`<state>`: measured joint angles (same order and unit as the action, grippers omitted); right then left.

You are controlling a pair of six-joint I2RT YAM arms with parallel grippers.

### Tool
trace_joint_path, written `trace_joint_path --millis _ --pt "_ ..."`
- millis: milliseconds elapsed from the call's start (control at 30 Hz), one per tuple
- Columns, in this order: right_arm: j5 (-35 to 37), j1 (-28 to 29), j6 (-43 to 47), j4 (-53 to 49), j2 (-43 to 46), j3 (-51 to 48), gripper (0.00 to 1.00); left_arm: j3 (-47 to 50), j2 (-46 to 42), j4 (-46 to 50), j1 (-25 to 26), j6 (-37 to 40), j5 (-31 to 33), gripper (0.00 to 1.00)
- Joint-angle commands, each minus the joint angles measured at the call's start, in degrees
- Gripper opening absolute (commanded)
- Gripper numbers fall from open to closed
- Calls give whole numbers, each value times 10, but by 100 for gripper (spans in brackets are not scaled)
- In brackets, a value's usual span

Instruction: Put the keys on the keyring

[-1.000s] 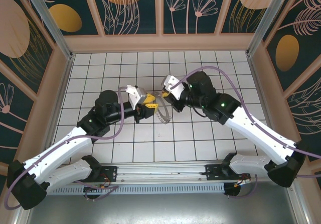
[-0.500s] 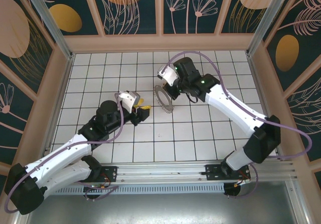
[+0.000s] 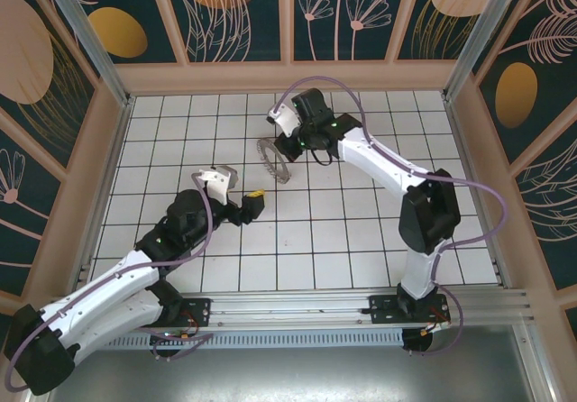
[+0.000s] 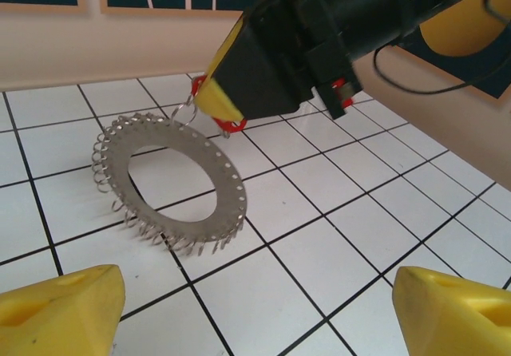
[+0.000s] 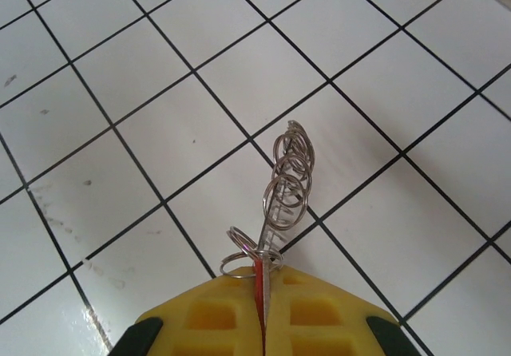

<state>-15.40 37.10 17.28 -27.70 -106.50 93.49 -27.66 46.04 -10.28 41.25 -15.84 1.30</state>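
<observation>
Dark floral panels wall in a white tiled worktop. The right arm reaches to the far middle, where the right fingers are pressed together on the rim of the keyring. The ring hangs tilted from their tips, its lower fringe well clear of the tiles. From those fingers it runs straight away, edge-on, as a thin coil.

The left fingers stand spread wide and hold nothing. They sit nearer the bases, apart from the ring and facing its flat side and open centre.

A red sliver in the right fingers' seam looks like the tag of the key. Its silver blade cannot be made out. I judge the next move turns on that broadside face.
</observation>
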Motion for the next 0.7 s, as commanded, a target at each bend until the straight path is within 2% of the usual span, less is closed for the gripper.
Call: trace_joint_path --millis 0,333,367,667 --pt "-26 -12 -35 39 -10 11 0 8 -7 -6 1 -15 16 88" --pt "-32 -54 -93 116 58 -175 0 -20 36 -20 1 -1 7 95" --pt "-30 -73 -96 119 65 -193 0 -24 42 -22 1 1 4 97" --pt "-3 -110 -104 120 88 -302 0 -48 83 -43 1 4 -13 98"
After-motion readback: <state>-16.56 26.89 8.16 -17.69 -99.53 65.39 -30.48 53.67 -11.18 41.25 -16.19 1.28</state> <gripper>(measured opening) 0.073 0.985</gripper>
